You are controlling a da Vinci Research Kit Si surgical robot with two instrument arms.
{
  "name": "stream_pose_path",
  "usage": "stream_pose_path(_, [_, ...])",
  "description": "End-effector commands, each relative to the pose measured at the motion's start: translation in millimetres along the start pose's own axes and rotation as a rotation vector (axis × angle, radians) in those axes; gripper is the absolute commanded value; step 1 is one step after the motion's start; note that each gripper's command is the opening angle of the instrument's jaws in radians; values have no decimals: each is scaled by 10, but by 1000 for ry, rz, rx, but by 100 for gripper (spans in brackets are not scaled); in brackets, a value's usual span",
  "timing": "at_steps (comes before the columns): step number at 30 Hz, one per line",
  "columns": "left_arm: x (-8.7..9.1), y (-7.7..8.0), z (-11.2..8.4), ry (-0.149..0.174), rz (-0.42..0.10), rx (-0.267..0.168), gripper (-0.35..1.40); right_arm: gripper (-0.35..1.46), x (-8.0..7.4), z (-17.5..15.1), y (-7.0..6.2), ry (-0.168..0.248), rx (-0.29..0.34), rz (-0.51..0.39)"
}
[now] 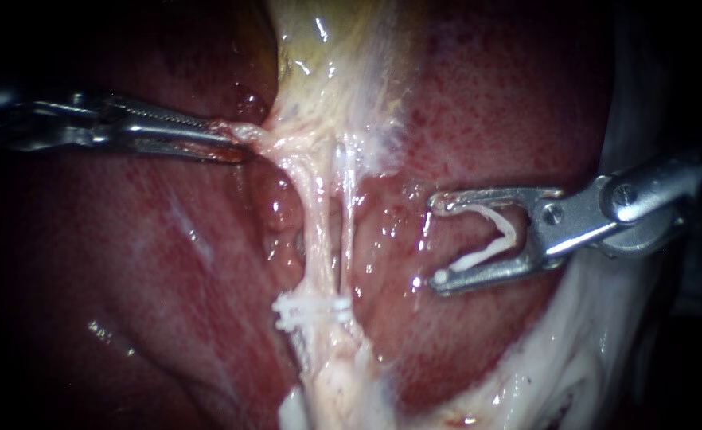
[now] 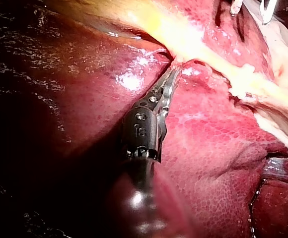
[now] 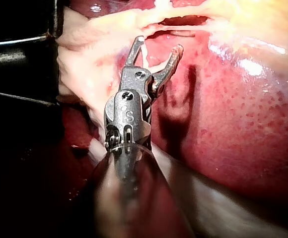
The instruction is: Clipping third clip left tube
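Two pale tubes run down the middle of the endoscope view, the left tube (image 1: 311,231) beside the right tube (image 1: 348,231). White clips (image 1: 311,310) cross them low down. My left instrument (image 1: 235,142) is shut on pale tissue (image 1: 259,135) at the tubes' upper end and pulls it leftward. To the right of the tubes and clear of them, my right instrument (image 1: 437,239) carries a white V-shaped clip (image 1: 490,239) between its wide-set jaws. In the right wrist view the right instrument (image 3: 159,44) points at the tubes (image 3: 183,22) ahead of it.
Red liver (image 1: 152,263) surrounds the tubes on both sides. The yellowish gallbladder (image 1: 327,56) lies above them. White fatty tissue (image 1: 590,350) borders the liver at the lower right. In the left wrist view the left instrument (image 2: 173,77) lies over the liver (image 2: 208,148).
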Motion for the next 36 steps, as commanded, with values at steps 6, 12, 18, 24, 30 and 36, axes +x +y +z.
stream_pose_path(6, [21,1,-31,10,-11,0,-35,50,0,0,0,0,0,0])
stream_pose_path(12, [43,-1,-74,44,-13,28,-35,50,0,0,0,0,3,0])
stream_pose_path(18, [42,-2,-76,44,-14,33,-35,50,3,5,1,3,12,1])
stream_pose_path(24, [42,-1,-76,44,-14,33,-35,50,8,27,-4,9,43,16])
stream_pose_path(30, [42,-1,-76,44,-14,33,-35,50,10,68,-9,9,68,124])
stream_pose_path(36, [42,-1,-76,44,-14,33,-35,50,9,102,-5,44,89,250])
